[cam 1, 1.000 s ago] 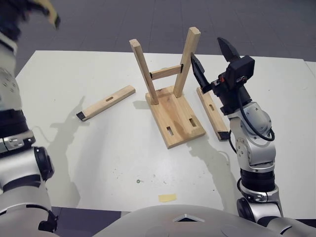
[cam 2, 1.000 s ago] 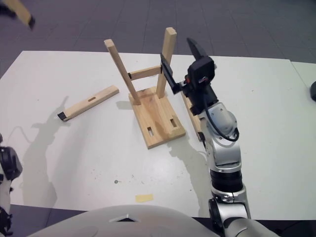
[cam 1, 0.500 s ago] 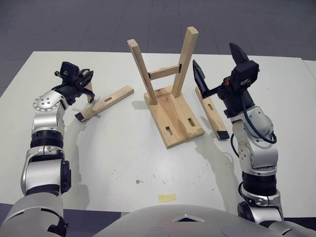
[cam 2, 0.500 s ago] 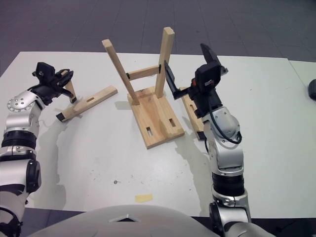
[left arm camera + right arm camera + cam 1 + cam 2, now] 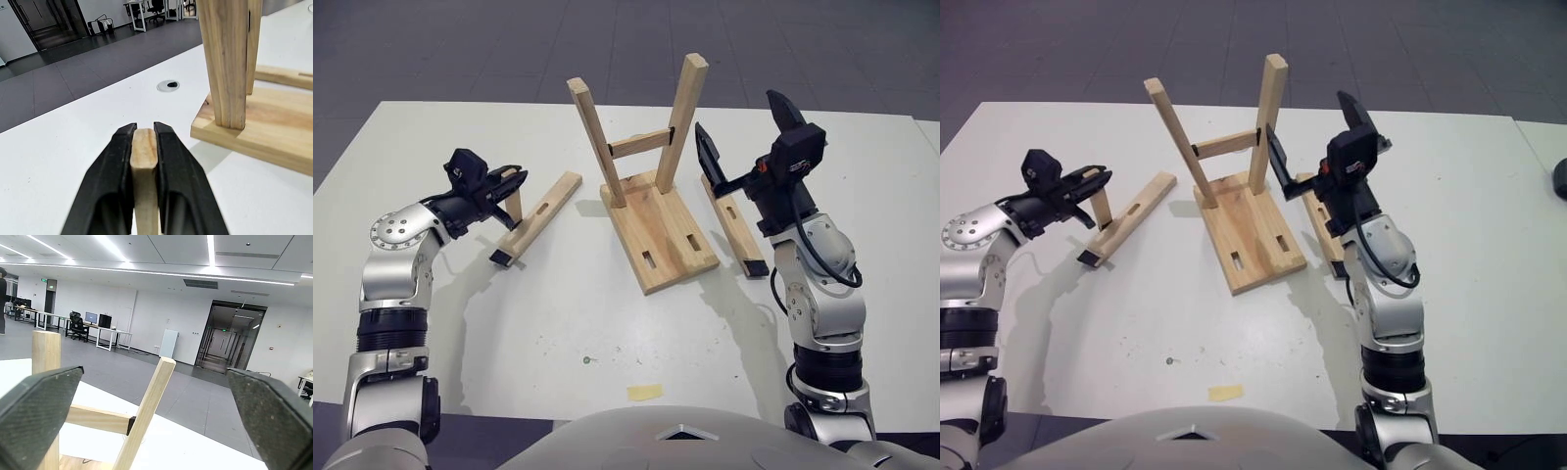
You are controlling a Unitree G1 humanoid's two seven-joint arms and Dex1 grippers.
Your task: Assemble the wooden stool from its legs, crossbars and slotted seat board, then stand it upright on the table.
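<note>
Standing by the table (image 5: 440,323) here. The left gripper (image 5: 512,184) has its two fingers (image 5: 117,161) squeezed tight on a short crossbar (image 5: 145,147), one black pad flat on each side and the rounded wooden end sitting just short of the tips. The rest of that piece hangs below the fingers, and its lower end sits right at the loose leg (image 5: 536,213) lying flat on the table. I honestly can't tell if they touch. That leg runs diagonally under and past the fingertips, black-capped end nearest the robot.

The right gripper (image 5: 735,110) is spread about as wide as it goes, tips pointing up, with nothing between them. The half-built stool is just off its inner finger (image 5: 708,157). The seat board (image 5: 666,245) lies flat, with two upright legs (image 5: 682,117) standing in its far slots, and the nearer one is just beside that finger but not touching it. A fitted crossbar (image 5: 641,144) joins the two uprights, and from the wrist it sits out beyond the gap between the open fingers. A second loose leg (image 5: 736,227) lies flat on the table straight below the right fingers, alongside the board's edge.

There's also a yellow scrap (image 5: 644,392) near the front edge, well away from either set of fingers.
</note>
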